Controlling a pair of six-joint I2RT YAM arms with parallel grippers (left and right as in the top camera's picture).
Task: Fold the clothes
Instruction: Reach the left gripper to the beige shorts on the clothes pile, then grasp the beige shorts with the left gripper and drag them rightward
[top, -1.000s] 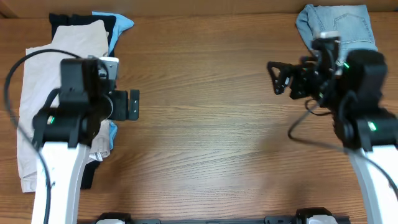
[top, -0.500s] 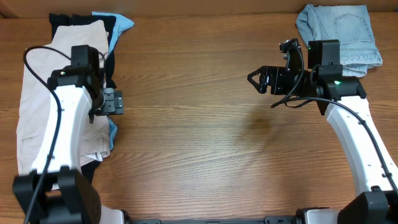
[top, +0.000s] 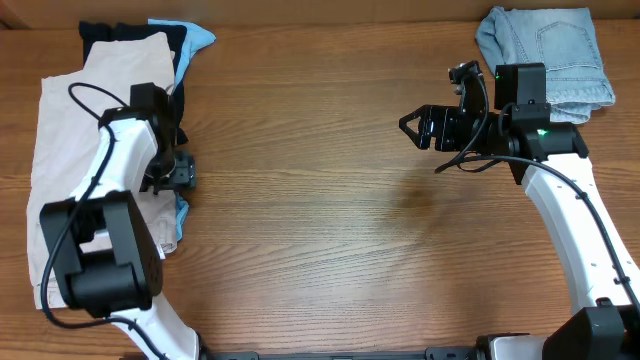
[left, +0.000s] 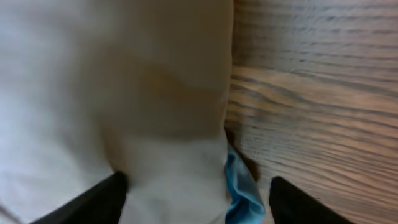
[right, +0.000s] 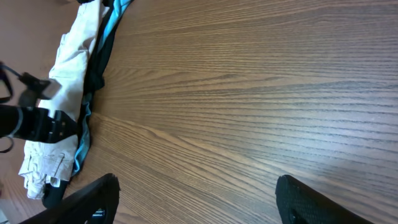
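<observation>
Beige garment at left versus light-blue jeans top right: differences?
The beige garment lies spread over black and blue clothes; the light-blue denim jeans sit folded, alone. The left gripper is open at the beige garment's edge; none touches the jeans. Both lie on the wooden table.

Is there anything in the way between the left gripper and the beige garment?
Nothing visible. The left gripper is open directly over the beige garment at its edge, where a blue cloth peeks out from underneath.

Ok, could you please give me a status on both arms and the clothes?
Left tool open, low over beige garment's edge. Right tool open, empty, over table. Jeans folded, far corner. Nothing blocking.
</observation>
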